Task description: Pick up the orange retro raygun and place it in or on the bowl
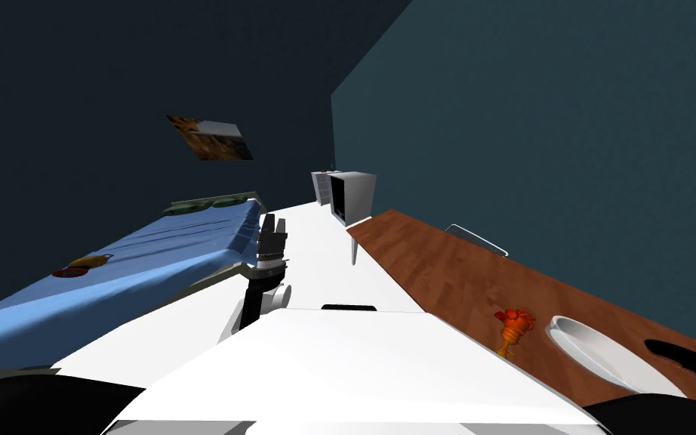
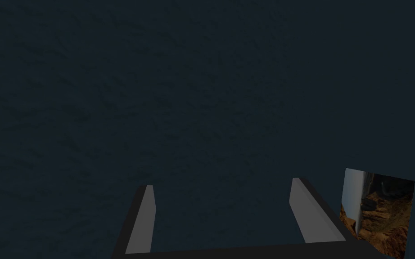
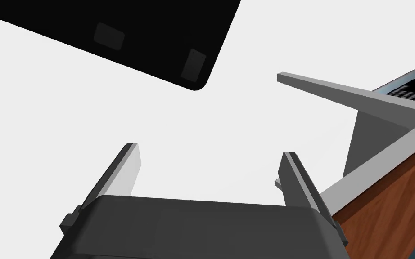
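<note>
Just beside the bowl (image 1: 603,355) on the wooden bench (image 1: 429,264) sits the orange raygun (image 1: 513,329); the left claw (image 1: 274,223) is well apart from the bowl. Left wrist: that claw gapes, empty. Right wrist: the right claw (image 3: 210,150), wide open and empty, may clip the bench rim or knock the raygun off.

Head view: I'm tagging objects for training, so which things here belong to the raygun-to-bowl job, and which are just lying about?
Job: raygun, bowl, the wooden table under both.
Lying about: bed, wall picture, grey cabinet.
</note>
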Available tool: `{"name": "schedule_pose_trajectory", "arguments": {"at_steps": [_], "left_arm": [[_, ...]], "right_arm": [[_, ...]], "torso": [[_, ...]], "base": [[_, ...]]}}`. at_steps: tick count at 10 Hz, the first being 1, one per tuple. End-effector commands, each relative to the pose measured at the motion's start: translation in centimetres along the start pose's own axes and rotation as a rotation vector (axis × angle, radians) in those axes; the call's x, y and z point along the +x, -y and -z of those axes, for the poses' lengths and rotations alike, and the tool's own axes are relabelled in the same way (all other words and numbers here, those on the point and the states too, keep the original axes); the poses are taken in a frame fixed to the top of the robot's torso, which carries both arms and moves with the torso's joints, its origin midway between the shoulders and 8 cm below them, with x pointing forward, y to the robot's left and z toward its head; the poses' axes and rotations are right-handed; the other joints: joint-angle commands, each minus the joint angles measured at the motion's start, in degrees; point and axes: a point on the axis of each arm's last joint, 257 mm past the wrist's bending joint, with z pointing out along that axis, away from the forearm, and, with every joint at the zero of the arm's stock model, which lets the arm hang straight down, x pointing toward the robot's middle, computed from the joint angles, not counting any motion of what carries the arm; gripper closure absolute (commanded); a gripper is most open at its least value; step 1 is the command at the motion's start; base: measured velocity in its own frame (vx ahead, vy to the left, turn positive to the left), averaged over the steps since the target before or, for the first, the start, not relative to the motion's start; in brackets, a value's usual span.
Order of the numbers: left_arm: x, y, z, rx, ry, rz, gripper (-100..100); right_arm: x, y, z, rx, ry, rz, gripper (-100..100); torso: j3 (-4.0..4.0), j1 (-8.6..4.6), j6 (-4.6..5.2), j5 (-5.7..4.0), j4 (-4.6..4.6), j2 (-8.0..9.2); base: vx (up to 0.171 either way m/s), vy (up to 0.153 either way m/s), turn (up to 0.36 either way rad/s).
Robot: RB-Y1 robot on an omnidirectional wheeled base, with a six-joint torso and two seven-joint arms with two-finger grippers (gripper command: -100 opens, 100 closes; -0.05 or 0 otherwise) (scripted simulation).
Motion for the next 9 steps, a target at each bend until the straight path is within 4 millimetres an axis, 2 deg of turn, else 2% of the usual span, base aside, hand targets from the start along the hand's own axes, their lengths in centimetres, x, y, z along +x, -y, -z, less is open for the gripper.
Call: {"name": "schedule_pose_trajectory", "arguments": {"at_steps": [1,2,4,5,6,7,9], "left_arm": [[0.0,0.0,0.0,0.0,0.0,0.0,0],[0.0,0.0,0.0,0.0,0.0,0.0,0],[0.0,0.0,0.0,0.0,0.0,0.0,0],[0.0,0.0,0.0,0.0,0.0,0.0,0],[0.0,0.0,0.0,0.0,0.0,0.0,0],[0.0,0.0,0.0,0.0,0.0,0.0,0],[0.0,0.0,0.0,0.0,0.0,0.0,0]], "right_arm": [[-2.2,3.1,1.5,0.089,0.016,0.019,-100],[-2.3,3.2,1.5,0.089,0.016,0.02,-100],[-6.4,7.6,4.4,0.219,0.052,0.055,-100],[-6.7,7.8,4.6,0.225,0.057,0.056,-100],[-9.0,9.2,6.1,0.278,0.079,0.073,-100],[-9.2,9.5,6.3,0.284,0.083,0.075,-100],[-14.4,11.9,9.5,0.385,0.143,0.115,-100]], "torso": [[0.0,0.0,0.0,0.0,0.0,0.0],[-0.01,0.0,-0.03,0.0,0.0,-0.02],[-0.01,-0.05,-0.04,-0.01,0.0,-0.02],[-0.03,-0.08,-0.03,-0.01,-0.01,-0.05],[-0.02,-0.07,0.01,-0.02,0.0,-0.03],[-0.02,-0.09,-0.02,-0.02,0.0,-0.04],[-0.01,-0.09,-0.02,-0.02,0.0,-0.01]], "base": [[0.023,0.02,0.137],[0.018,0.009,0.061],[0.023,0.005,0.151],[0.021,-0.005,0.052],[0.024,-0.005,0.069],[0.017,-0.007,0.074],[0.022,-0.016,0.124]]}}
